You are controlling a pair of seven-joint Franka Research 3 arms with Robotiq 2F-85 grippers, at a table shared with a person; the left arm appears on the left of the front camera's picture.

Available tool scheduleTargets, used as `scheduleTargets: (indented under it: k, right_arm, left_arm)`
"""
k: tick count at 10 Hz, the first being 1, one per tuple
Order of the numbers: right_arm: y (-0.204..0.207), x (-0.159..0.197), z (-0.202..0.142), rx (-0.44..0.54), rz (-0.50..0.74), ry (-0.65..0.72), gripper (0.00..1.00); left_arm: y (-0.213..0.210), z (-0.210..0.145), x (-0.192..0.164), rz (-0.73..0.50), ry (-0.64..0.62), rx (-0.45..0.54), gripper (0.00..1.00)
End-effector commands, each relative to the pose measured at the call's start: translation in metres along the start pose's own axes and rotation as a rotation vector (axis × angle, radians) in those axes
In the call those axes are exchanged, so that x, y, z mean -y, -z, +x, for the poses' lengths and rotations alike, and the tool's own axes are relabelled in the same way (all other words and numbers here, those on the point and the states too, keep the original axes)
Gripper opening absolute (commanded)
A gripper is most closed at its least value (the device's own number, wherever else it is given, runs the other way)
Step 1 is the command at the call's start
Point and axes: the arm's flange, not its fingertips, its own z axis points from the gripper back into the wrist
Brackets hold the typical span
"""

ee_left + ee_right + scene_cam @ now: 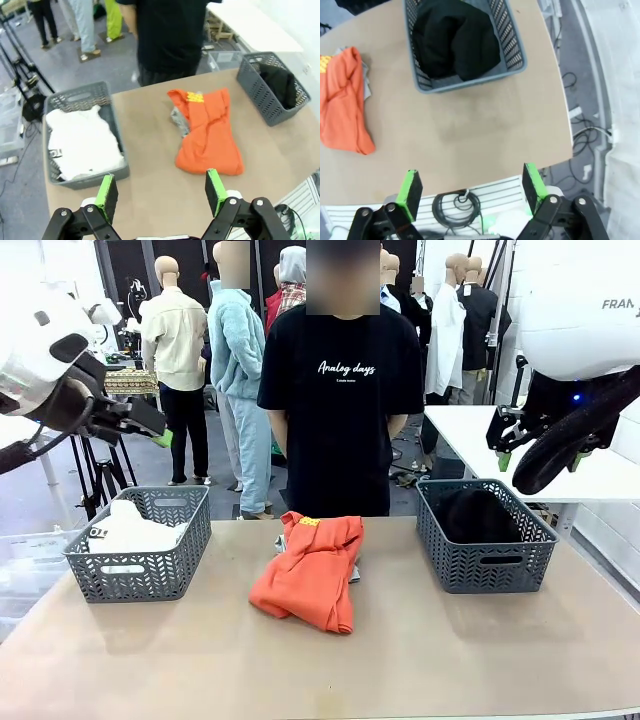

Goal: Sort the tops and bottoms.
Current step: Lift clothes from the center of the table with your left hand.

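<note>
A bright orange top [310, 575] lies crumpled mid-table, also seen from the left wrist [210, 135] and the right wrist [342, 105]. A light grey top [178, 120] peeks out from under it. The white tee [130, 530] lies in the left grey basket [140, 580]. The right grey basket [485, 565] holds a black garment [457, 40]; I cannot tell whether it is one of the bottoms. My left gripper [150, 428] hangs open high above the left basket. My right gripper [540, 462] hangs open high at the right, holding nothing.
A person in a black T-shirt [340, 390] stands at the far edge behind the orange top, hands out of sight. A white table [470, 435] stands behind the right basket. The beige tabletop [430, 650] is bare in front.
</note>
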Motion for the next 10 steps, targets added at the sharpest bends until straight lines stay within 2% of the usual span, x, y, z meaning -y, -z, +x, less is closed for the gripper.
scheduleTargets:
  k: [1,2,3,4,6,7,8,10]
  right_arm:
    - [-0.001,0.000,0.002,-0.004,-0.018,-0.005,1.00]
    - [-0.001,0.000,0.002,-0.004,-0.018,-0.005,1.00]
    - [-0.001,0.000,0.002,-0.004,-0.018,-0.005,1.00]
    - [-0.001,0.000,0.002,-0.004,-0.018,-0.005,1.00]
    - [-0.001,0.000,0.002,-0.004,-0.018,-0.005,1.00]
    - [-0.001,0.000,0.002,-0.004,-0.018,-0.005,1.00]
    - [-0.001,0.000,0.002,-0.004,-0.018,-0.005,1.00]
    - [-0.001,0.000,0.002,-0.004,-0.018,-0.005,1.00]
  left_arm:
    - [-0.008,-0.002,0.013,-0.030,0.023,0.024,0.91]
    - [-0.008,-0.002,0.013,-0.030,0.023,0.024,0.91]
    - [0.000,0.001,-0.005,0.010,-0.002,0.000,0.91]
    - [0.006,-0.005,0.009,-0.017,0.100,-0.066,0.91]
    - [0.041,0.011,0.097,-0.192,0.280,-0.162,0.91]
    - [0.062,0.026,0.130,-0.231,0.330,-0.249,0.91]
    - [0.086,0.040,0.154,-0.207,0.345,-0.338,0.91]
    - [0.140,0.052,0.173,-0.189,0.286,-0.421,0.91]
